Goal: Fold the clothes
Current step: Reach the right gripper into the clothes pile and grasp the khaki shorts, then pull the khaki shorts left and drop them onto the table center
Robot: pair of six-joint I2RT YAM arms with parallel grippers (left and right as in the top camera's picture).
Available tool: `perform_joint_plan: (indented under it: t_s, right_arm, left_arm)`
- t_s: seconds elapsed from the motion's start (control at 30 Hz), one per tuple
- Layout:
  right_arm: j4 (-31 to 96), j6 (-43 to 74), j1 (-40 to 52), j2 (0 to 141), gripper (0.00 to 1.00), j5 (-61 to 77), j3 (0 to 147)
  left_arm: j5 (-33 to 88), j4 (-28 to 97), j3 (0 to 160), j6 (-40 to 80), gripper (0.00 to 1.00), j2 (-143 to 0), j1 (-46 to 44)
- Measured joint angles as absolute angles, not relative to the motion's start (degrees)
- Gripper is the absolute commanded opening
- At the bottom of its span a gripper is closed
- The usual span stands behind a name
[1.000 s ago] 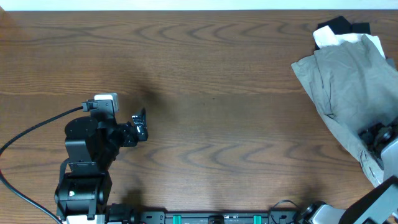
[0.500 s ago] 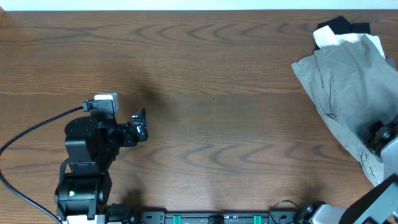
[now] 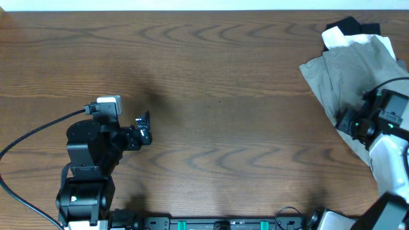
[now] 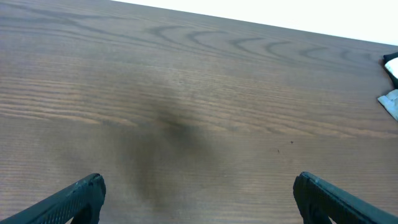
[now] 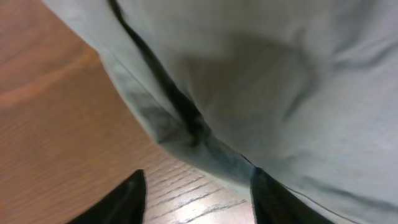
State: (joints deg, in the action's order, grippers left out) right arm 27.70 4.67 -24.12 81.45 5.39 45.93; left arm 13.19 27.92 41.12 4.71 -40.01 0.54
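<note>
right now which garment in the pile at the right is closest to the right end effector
The light khaki-green woven shorts, the large crumpled piece in front; the right end effector is at its edge. The white garment and black garment lie behind it.

Table: dark brown wood-grain tabletop point(image 3: 217, 76).
Shorts: light khaki-green woven shorts point(image 3: 348, 76), laid crumpled at its right edge.
Garments: black and white garments point(image 3: 345, 29), bunched just behind the shorts.
Cable: black cable point(image 3: 29, 133), trailed well left of the shorts.
</note>
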Motion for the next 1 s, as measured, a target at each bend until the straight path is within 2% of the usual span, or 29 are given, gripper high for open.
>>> perform_joint_plan:
  t_s: [0.33,0.4,0.53,0.6,1.0]
  right_arm:
    - [21.61,-0.58,-23.73,93.34,0.57,7.51,45.93]
    - [20.8,-1.89,-22.81,94.3,0.47,7.99,45.93]
    - [18.7,-4.16,-20.29,94.5,0.12,6.5,45.93]
    - [18.5,-4.54,-19.42,94.5,0.02,4.78,45.93]
    - [18.41,-3.16,-16.08,93.51,0.01,0.73,45.93]
  left_arm:
    - [13.17,27.9,41.12,4.73,0.98,-40.01,0.54]
    - [13.17,27.9,41.12,4.71,0.98,-40.01,0.54]
    - [13.17,27.9,41.12,4.73,0.98,-40.01,0.54]
    - [13.17,27.9,41.12,4.73,0.98,-40.01,0.54]
    - [13.17,27.9,41.12,4.73,0.98,-40.01,0.54]
